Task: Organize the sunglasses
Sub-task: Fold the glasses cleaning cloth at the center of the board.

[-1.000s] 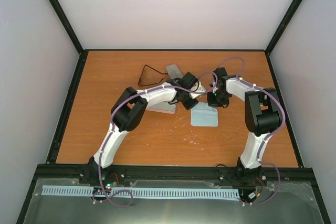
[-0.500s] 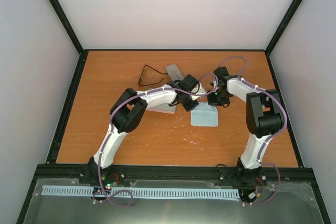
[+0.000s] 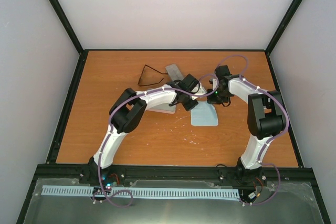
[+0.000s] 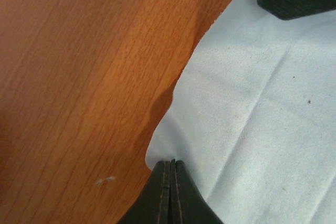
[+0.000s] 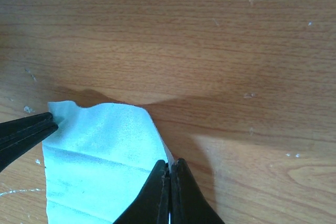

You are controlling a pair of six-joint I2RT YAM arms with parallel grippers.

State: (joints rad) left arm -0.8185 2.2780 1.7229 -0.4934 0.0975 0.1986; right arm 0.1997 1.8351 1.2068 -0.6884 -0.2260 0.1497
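The sunglasses [image 3: 149, 75] lie on the table at the back left as a thin dark outline, away from both grippers. A light-blue cloth [image 3: 205, 116] lies mid-table. My left gripper [image 3: 196, 105] is shut on the cloth's far left corner, and my right gripper [image 3: 212, 103] is shut on its far right corner. In the left wrist view the closed gripper [image 4: 170, 162] pinches the raised corner of the cloth [image 4: 252, 103]. The right wrist view shows the closed gripper [image 5: 169, 164] pinching the cloth [image 5: 100, 156] at its edge, with the left gripper's fingers [image 5: 26, 129] at the other corner.
A grey case [image 3: 173, 70] lies just right of the sunglasses. A pink case [image 3: 164, 108] is partly hidden under my left forearm. The wooden table [image 3: 105, 129] is bordered by a black frame and white walls.
Both grippers have stayed shut on the cloth's far corners. The right wrist has shifted slightly toward the back, and the left one has barely moved.
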